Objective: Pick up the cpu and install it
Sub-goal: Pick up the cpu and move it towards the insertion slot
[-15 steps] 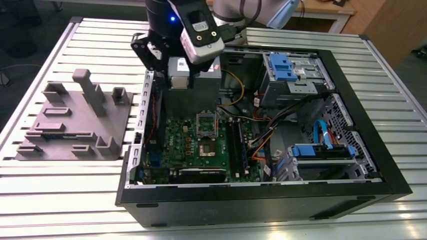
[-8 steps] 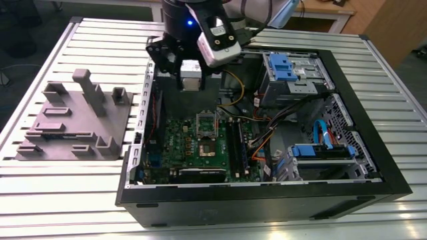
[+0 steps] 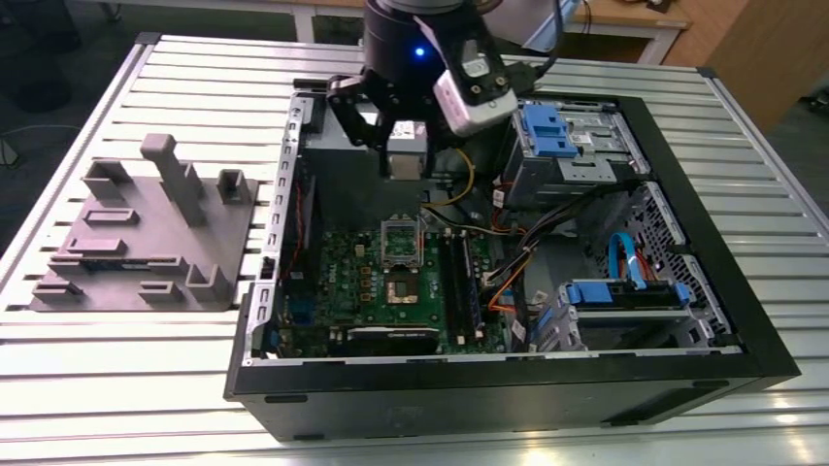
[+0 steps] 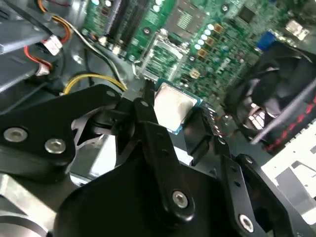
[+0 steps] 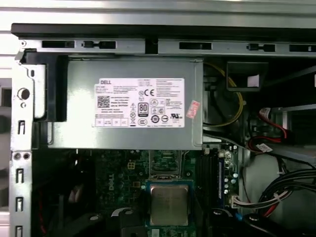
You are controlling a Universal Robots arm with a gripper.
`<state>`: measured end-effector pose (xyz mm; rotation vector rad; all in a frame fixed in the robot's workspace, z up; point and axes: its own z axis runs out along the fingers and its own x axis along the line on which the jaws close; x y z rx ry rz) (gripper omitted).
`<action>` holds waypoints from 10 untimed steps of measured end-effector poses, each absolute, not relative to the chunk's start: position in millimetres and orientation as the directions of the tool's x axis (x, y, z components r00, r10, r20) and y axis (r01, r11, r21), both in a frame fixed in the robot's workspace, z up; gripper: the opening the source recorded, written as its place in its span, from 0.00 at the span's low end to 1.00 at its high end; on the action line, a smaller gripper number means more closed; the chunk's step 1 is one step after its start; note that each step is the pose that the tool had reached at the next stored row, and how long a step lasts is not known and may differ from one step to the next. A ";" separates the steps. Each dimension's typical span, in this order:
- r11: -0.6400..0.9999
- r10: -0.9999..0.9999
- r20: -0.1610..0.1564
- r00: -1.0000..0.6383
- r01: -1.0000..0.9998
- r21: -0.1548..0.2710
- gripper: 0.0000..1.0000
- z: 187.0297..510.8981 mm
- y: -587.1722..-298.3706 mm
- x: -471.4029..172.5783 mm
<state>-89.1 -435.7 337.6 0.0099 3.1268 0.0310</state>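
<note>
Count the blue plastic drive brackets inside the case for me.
2. One blue bracket sits on the upper drive cage on the exterior view's right; the other sits on the lower drive cage. Cables may hide more.

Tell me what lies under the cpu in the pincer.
Below the cpu, gripped by the pincer, the green motherboard shows around it. The patch directly beneath is covered by the chip.

Open black computer case on slatted metal bench. Green motherboard lies flat inside, silver socket bracket on it. Grey power supply with white label against case wall. Blue drive brackets at exterior view's right. Grey moulded fixture on bench, beside case at exterior view's left.
</note>
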 end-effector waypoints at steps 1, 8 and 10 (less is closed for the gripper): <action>1.000 0.007 -0.015 -1.000 0.006 0.020 0.47 337.3 -435.7 -84.7; 1.000 0.008 -0.014 -1.000 0.007 0.020 0.47 332.2 -448.7 -63.3; 1.000 0.008 -0.014 -1.000 0.007 0.020 0.47 331.7 -453.3 -63.3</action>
